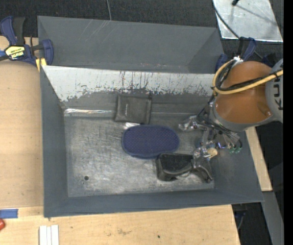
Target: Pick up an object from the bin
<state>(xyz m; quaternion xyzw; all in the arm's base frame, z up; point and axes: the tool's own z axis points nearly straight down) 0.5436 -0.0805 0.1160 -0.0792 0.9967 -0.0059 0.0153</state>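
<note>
My gripper (203,156) is low in the bin's front right part, under the orange wrist cover. It sits right at the right end of a black, rounded lumpy object (173,166) that lies near the front wall. Whether it touches that object I cannot tell. Just left and behind lies a dark blue oval pad (150,141), flat on the floor and touching the black object's upper edge.
A dark grey rectangular block (133,108) leans at the foot of the back wall, behind the blue pad. The arm comes in over the right rim. The bin's left half is bare metal floor.
</note>
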